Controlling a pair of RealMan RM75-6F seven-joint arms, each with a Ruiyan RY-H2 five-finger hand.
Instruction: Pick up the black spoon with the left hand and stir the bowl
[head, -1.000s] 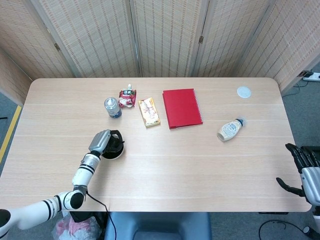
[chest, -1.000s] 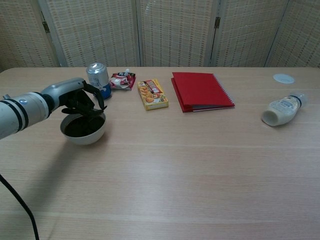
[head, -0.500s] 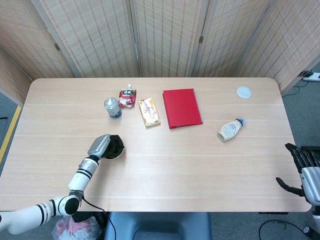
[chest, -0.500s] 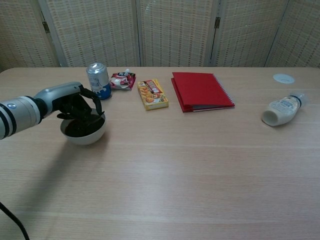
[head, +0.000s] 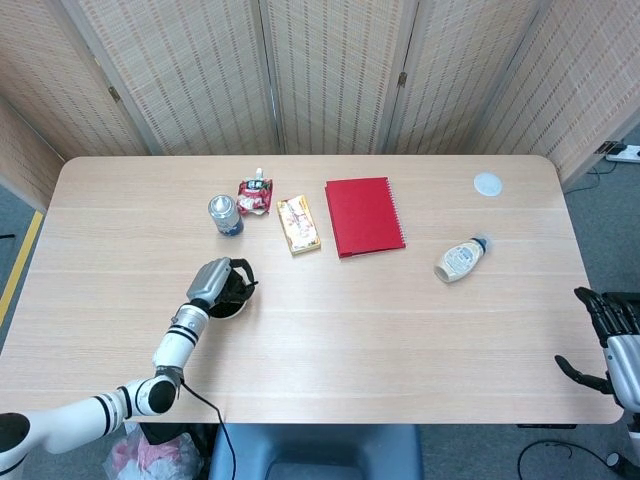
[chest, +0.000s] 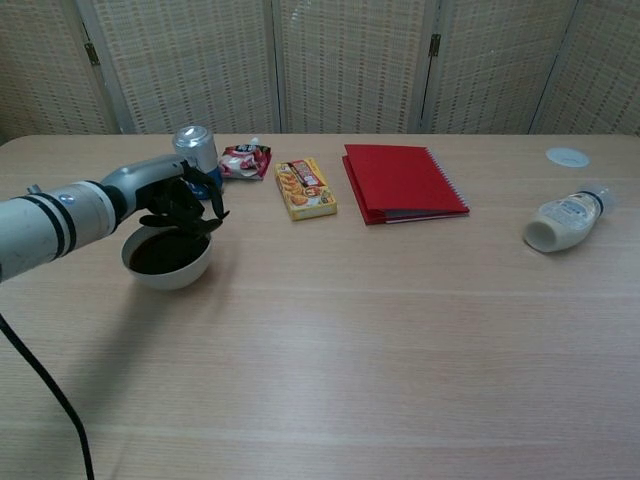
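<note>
A white bowl (chest: 167, 262) with dark contents stands on the left of the table; in the head view only a sliver of the bowl (head: 227, 311) shows under my hand. My left hand (chest: 183, 203) (head: 224, 283) hovers over the bowl's far right rim, its black fingers curled round a black spoon (chest: 208, 227) that is hard to tell from the fingers. My right hand (head: 606, 338) hangs off the table's near right corner, fingers apart and holding nothing.
Behind the bowl stand a can (chest: 196, 148), a red snack pouch (chest: 245, 160) and a yellow box (chest: 305, 188). A red notebook (chest: 403, 182) lies mid-table, with a squeeze bottle (chest: 565, 220) on its side and a white lid (chest: 567, 156) to the right.
My left hand was over the bowl half a second ago, and has since moved slightly right over the far right rim. The right hand has barely moved.
</note>
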